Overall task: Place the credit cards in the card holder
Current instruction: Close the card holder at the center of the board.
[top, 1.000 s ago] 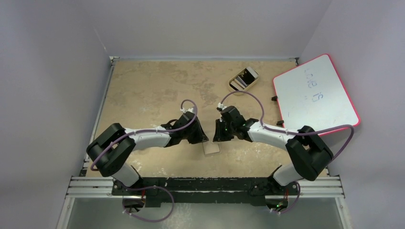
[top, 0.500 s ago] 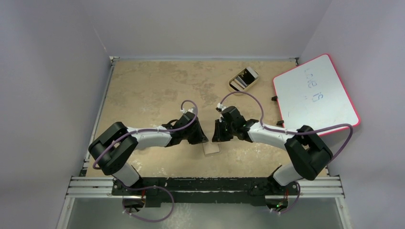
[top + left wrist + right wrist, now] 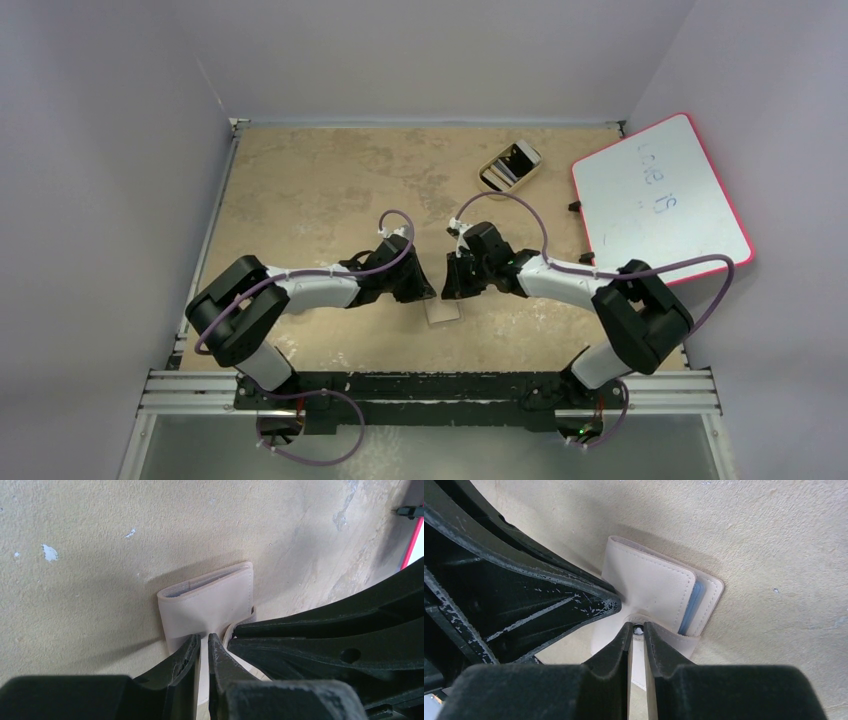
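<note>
Top external: shows the card holder (image 3: 443, 312) flat on the table (image 3: 300, 190), near the front edge, roughly midway between the two arm bases. Left gripper (image 3: 430, 293) and right gripper (image 3: 447, 291) both tipped down at the holder's far edge, just beside each other. Jaw state too small to judge here. Well apart at the back: tan tray (image 3: 488, 180) with a phone (image 3: 518, 158) in it. Whiteboard (image 3: 660, 195) at the right side.

Left wrist: card holder (image 3: 207, 602) folded shut, lying under the fingertips, long edge across the view. Left gripper (image 3: 204, 640) pressed nearly together, resting on the holder's face. Black fingers of the right gripper crowding in from the right, holding the snap tab.

Right wrist: card holder (image 3: 649, 587) folded, stitched panel facing up. Blue-grey edge of the credit cards (image 3: 689, 607) peeking out between the two panels on the right side, possibly more than one, hard to count. Right gripper (image 3: 637, 627) squeezed onto the snap tab (image 3: 638, 645), with the metal stud right between the tips. Holder body just beyond the tips, tab running back under them. Left gripper's black body at the left, against the holder's face.
</note>
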Controlling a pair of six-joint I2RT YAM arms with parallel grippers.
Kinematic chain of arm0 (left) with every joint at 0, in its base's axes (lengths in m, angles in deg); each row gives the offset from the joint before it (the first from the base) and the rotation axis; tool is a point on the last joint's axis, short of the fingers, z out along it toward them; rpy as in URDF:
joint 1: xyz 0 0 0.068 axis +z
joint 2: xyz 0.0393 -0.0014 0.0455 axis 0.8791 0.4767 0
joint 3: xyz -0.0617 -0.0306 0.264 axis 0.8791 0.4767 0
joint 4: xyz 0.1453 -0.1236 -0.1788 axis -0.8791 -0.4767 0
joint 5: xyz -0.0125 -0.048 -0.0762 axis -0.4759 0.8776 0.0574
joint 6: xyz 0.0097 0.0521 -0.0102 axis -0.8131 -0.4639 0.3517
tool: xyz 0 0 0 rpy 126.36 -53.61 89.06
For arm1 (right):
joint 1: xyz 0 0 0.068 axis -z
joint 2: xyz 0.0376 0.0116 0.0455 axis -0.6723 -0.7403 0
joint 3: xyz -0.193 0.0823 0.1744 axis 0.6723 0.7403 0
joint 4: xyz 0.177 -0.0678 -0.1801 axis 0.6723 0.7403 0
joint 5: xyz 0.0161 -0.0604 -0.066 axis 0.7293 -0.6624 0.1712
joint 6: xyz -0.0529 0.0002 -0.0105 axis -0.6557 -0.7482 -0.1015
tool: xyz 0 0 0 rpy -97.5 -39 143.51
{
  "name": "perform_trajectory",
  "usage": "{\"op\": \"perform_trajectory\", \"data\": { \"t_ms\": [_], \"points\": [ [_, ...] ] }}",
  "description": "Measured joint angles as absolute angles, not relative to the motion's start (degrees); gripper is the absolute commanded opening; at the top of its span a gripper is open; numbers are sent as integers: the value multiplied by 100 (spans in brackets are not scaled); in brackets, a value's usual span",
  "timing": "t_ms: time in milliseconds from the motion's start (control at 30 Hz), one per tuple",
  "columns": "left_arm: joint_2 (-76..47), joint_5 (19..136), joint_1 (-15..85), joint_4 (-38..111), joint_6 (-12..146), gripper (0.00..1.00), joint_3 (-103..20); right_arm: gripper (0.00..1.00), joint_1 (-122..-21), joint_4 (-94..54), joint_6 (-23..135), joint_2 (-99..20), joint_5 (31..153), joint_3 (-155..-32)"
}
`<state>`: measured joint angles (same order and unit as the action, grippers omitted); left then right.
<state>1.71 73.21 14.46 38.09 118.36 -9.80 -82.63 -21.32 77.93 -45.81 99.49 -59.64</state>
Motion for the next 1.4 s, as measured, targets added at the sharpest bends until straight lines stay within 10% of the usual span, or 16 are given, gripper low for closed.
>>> {"op": "perform_trajectory", "data": {
  "t_ms": [1400],
  "points": [
    [84,7218,1448,3830,11924,10,-860,0,-9248,-783,7935,-5418,8209,-7026]
  ]
}}
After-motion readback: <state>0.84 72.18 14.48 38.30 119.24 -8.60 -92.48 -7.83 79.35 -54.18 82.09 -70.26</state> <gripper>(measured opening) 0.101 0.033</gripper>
